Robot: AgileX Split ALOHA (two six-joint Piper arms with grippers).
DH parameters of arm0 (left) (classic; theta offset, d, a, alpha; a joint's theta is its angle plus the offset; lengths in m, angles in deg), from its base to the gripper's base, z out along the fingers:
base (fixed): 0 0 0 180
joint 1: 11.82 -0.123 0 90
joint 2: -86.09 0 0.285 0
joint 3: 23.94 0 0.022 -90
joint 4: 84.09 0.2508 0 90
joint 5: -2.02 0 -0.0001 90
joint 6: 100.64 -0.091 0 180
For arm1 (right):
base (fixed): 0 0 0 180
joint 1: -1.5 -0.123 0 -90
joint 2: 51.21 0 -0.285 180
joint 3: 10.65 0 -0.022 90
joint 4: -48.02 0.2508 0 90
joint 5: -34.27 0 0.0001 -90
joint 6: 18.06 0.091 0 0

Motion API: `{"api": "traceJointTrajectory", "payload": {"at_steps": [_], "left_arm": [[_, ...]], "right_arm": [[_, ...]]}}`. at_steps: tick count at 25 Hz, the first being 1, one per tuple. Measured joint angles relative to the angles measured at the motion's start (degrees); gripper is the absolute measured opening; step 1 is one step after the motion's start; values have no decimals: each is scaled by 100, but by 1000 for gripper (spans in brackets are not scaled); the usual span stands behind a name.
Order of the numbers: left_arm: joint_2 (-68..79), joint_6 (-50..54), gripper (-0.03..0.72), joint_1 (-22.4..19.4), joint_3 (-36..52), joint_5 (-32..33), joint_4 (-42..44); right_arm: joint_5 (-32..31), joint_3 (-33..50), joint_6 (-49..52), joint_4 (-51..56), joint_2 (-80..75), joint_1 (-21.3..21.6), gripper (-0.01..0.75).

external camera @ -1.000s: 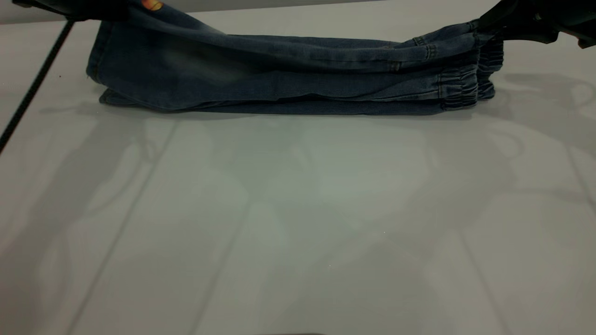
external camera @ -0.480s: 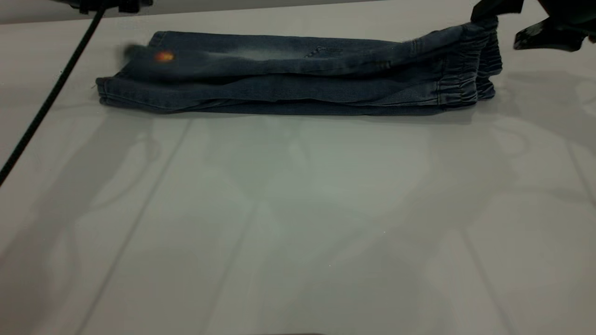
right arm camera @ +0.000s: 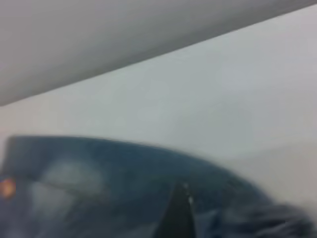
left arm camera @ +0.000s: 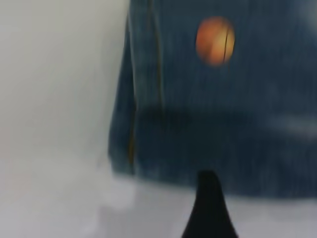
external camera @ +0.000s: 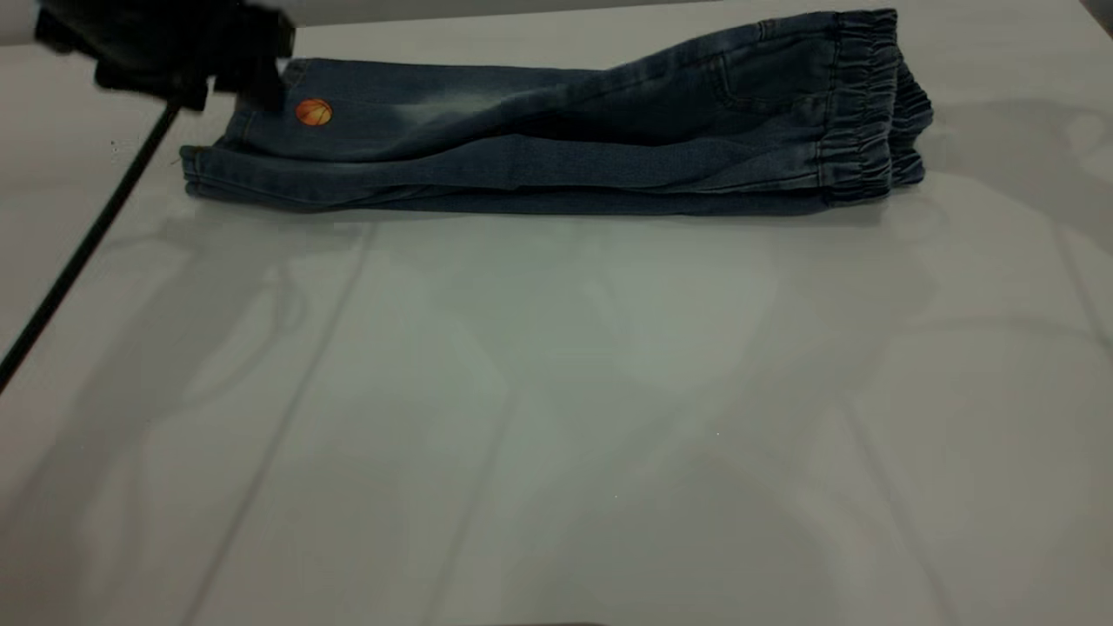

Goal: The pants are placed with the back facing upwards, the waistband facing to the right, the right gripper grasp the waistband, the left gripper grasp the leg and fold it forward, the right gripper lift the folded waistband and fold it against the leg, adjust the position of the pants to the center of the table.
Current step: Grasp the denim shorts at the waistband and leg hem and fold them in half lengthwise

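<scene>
Here the folded pants (external camera: pixel 556 148) lie on the table (external camera: pixel 556 417); the left gripper (external camera: pixel 174 52), empty, open or closed indiscernible, hovers beside the leg (external camera: pixel 348 122).

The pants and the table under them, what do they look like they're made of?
The pants look like soft washed denim: blue twill with pale faded patches, stitched seams, and a puckered waistband that suggests elastic inside. The orange basketball seems printed on. The table looks like a smooth, hard, pale grey sheet, perhaps laminate or plastic; it faintly mirrors shapes, so it is semi-glossy.

Dim light, blurred wrist views
</scene>
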Motion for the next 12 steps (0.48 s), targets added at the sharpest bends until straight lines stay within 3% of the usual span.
{"api": "traceJointTrajectory", "payload": {"at_steps": [5, 12], "left_arm": [[0, 2, 482, 78, 0, 332, 0], [37, 2, 482, 321, 0, -325, -90]], "right_arm": [[-936, -1, 604, -900, -18, -325, 581], [-703, -1, 767, -1695, -29, -982, 580]]}}
